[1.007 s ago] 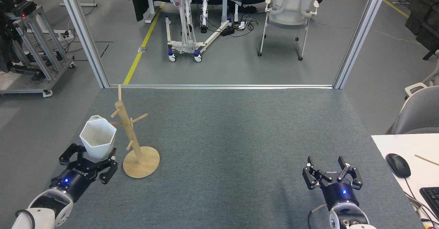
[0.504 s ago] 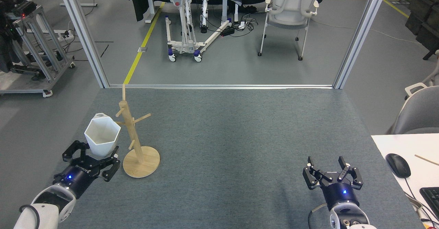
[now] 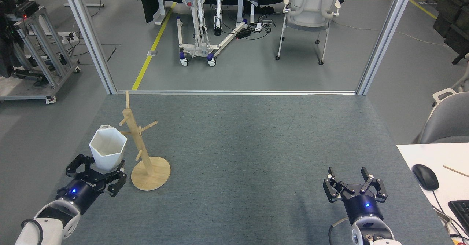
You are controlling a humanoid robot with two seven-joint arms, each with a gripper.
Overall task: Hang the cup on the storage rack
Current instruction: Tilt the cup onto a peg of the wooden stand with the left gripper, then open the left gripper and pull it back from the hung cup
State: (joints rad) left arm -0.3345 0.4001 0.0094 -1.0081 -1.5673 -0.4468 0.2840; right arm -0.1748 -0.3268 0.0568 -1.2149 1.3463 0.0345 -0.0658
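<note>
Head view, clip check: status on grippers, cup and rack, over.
Left gripper shut on cup, upright, beside storage rack, not hung. Right gripper open, empty, low right. Nothing between cup and pegs.

At the lower left of the frame, the white faceted cup point(image 3: 107, 151) is gripped at its base by the left tool point(image 3: 96, 171), its hexagonal opening turned up and its handle at the far rim. Just to its right the storage rack point(image 3: 141, 149) is seen standing on its round base on the grey carpet point(image 3: 238, 146). At the lower right, the right tool point(image 3: 354, 185) is held spread and empty.
</note>
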